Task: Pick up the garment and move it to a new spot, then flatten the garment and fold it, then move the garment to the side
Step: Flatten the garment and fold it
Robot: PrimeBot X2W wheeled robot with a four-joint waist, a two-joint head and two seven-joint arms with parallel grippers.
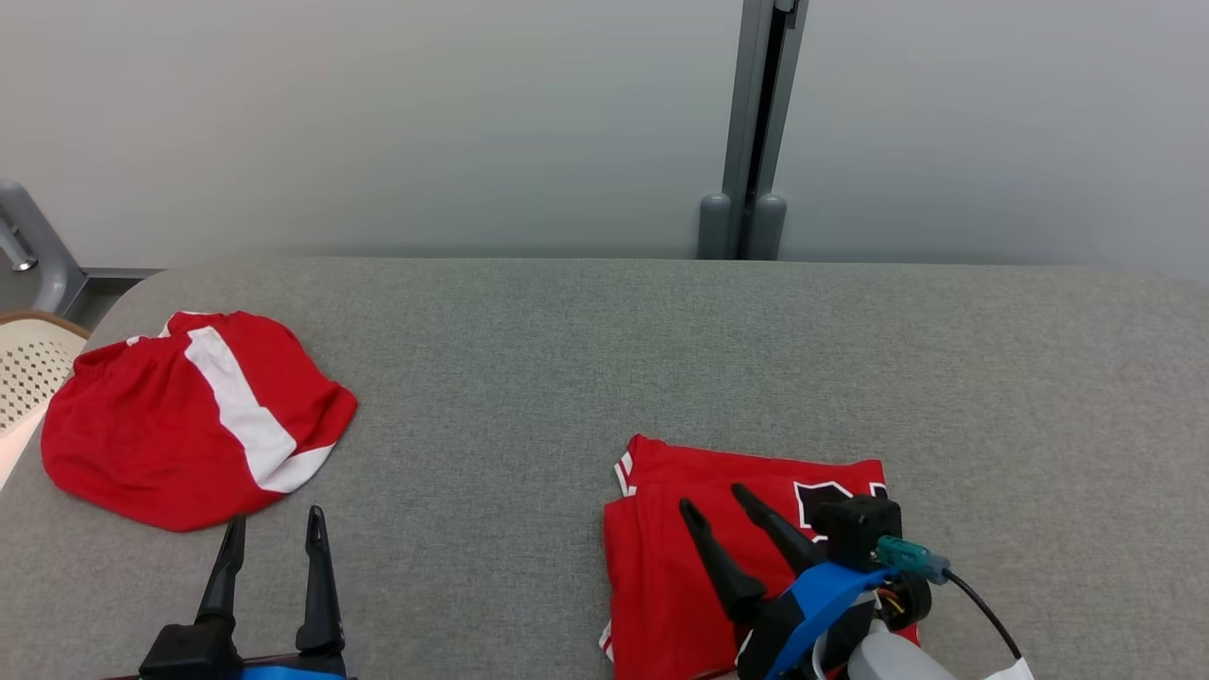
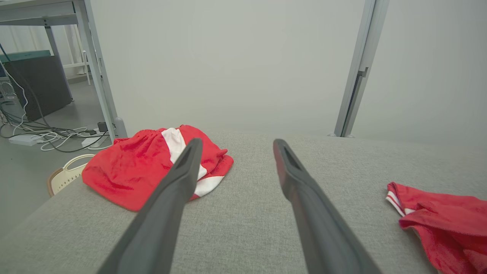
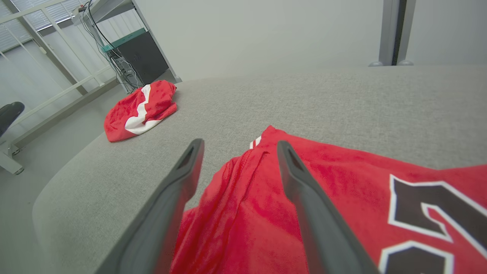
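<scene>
Garment (image 1: pixel 652 576): a folded red jersey with black, white-edged lettering, lying flat at the near right of the bench (image 1: pixel 567 378), directly beneath the right gripper (image 1: pixel 711 498). That gripper's two dark fingers (image 1: pixel 720 567) were released and spread, pointing toward the far left over the cloth with nothing between them. Their tips were clear of the fabric. White trim showed at the jersey's far-left corner, and its near edge ran out of the head view. Left gripper (image 1: pixel 275 516), at the near left, likewise had its fingers parted and empty, held above bare bench. Just beyond them, toward the far left edge of the bench, lay a second red cloth (image 1: pixel 179 434) with a white stripe, crumpled and well apart from the jersey. A pale perforated object (image 1: pixel 28 368) stood off the bench's left end. A grey wall (image 1: pixel 378 123) with an upright post (image 1: pixel 751 142) closed the far side.
</scene>
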